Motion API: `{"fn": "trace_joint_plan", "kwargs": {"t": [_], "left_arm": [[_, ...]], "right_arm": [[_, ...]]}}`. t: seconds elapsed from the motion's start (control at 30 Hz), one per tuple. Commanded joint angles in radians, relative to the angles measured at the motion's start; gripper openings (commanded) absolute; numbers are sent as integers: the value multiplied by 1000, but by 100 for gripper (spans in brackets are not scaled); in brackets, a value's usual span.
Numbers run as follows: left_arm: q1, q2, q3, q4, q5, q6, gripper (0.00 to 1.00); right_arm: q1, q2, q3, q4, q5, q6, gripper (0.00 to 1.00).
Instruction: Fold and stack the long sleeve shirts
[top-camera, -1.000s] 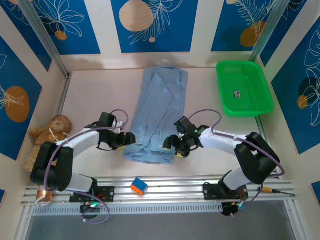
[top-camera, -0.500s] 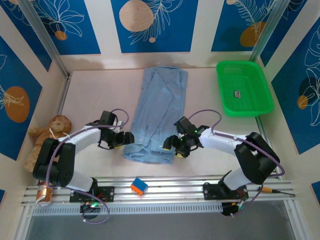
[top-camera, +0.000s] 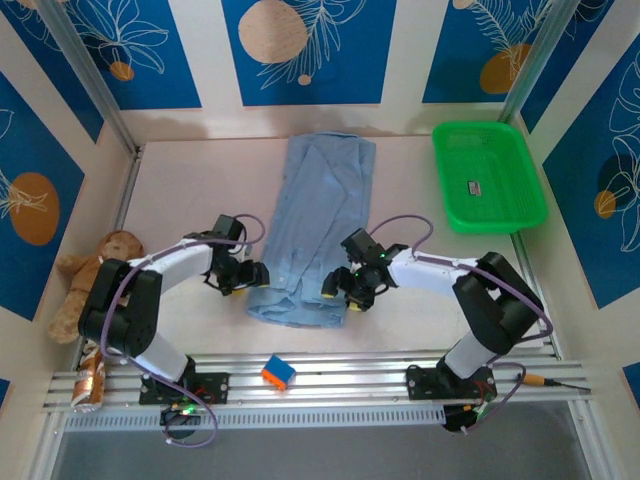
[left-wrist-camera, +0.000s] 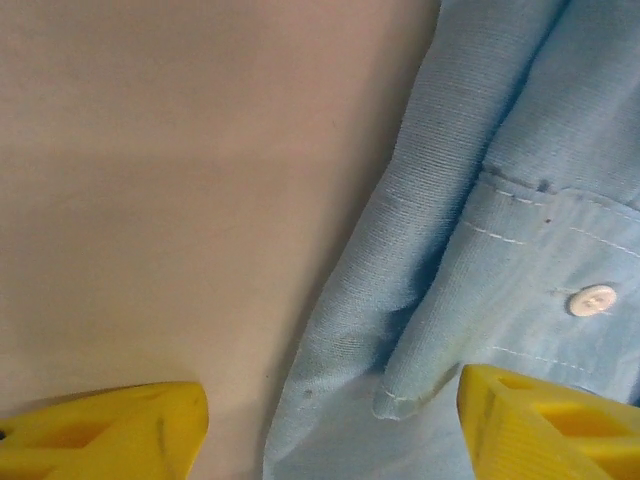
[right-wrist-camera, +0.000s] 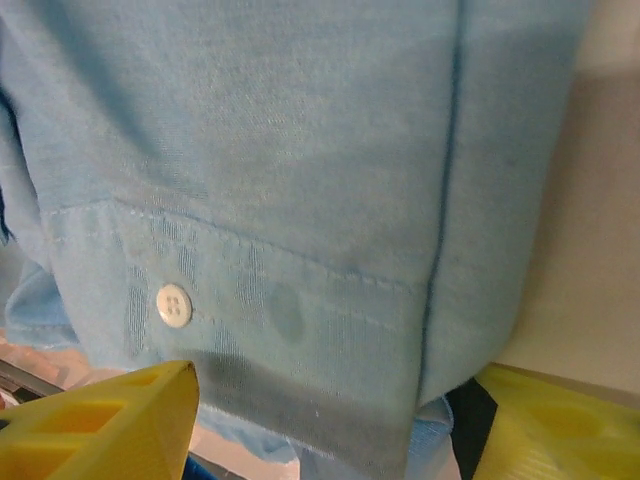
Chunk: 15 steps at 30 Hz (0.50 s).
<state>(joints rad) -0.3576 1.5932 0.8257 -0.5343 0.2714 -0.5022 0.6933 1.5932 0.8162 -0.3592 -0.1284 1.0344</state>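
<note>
The light blue shirt (top-camera: 322, 200) lies flat on the table (top-camera: 190, 190). The left hand (left-wrist-camera: 330, 425) is open over its side edge. The right hand (right-wrist-camera: 335, 400) is open around a buttoned cuff. The shirt looks thin, soft and floppy, so pinch the thicker hems.

The shirt (left-wrist-camera: 500, 150) is thin, finely woven matt cloth with a glossy white button (left-wrist-camera: 591, 299), the table (left-wrist-camera: 150, 150) smooth and matt, the basket (top-camera: 505, 160) glossy plastic.
</note>
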Motion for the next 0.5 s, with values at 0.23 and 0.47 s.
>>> {"fn": "trace_joint_plan", "kwargs": {"t": [0.23, 0.47], "left_arm": [[-121, 187, 62, 144, 52, -8, 53], [-156, 224, 155, 91, 54, -13, 46]], "right_arm": [[-8, 42, 32, -61, 2, -23, 61], [-20, 36, 31, -79, 21, -38, 56]]}}
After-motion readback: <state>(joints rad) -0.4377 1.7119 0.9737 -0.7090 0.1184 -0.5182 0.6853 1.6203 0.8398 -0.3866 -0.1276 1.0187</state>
